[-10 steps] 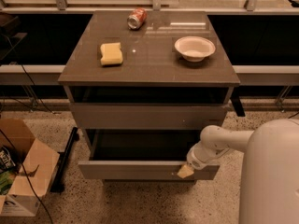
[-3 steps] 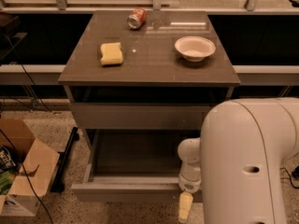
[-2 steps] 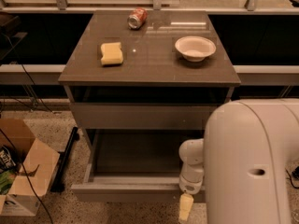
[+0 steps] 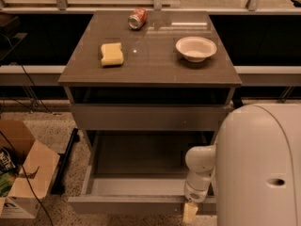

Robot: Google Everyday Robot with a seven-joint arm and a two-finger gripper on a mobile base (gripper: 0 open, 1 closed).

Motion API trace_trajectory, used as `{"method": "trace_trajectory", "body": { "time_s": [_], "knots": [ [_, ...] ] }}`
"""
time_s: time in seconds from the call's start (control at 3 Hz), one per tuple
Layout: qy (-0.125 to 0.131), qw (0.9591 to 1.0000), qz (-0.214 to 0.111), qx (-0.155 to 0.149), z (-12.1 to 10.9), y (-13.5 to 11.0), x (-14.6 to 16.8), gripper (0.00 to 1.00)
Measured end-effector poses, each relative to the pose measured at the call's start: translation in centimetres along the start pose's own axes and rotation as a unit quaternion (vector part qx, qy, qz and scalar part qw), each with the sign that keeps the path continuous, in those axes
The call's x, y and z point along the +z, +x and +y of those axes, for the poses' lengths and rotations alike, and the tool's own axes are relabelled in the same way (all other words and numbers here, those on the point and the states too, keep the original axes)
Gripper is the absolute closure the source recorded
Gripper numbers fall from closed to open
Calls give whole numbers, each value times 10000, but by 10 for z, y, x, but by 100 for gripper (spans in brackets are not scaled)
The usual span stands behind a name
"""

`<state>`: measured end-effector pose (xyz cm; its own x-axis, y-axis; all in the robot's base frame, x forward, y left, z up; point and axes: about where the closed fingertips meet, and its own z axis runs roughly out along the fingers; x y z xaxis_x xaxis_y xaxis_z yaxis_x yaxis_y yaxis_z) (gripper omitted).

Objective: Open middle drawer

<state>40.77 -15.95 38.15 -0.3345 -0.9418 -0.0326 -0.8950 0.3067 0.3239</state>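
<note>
Middle drawer (image 4: 141, 164), wide, shallow and grey-taupe, stood far out beneath the brown tabletop (image 4: 150, 60). We saw the pale gripper (image 4: 190, 212) at the right end of its front; whether it gripped anything, we could not tell. We judged that any further pull should run straight and level to avoid jamming.

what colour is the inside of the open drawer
Plain grey inside the middle drawer, camera view; the gripper sits at its front edge.

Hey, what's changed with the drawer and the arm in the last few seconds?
The middle drawer has slid out toward the camera, from partly open to wide open. The gripper came back with it and is at the drawer's front edge, right of centre. The sponge, can and bowl on top stayed put.
</note>
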Motion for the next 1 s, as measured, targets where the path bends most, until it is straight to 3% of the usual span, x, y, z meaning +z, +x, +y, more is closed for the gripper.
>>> {"method": "trace_trajectory", "body": {
  "time_s": [0.33,1.0],
  "knots": [
    [17,9992,-298,279,24,20,4,53],
    [16,9992,-298,280,23,19,3,11]
  ]
}}
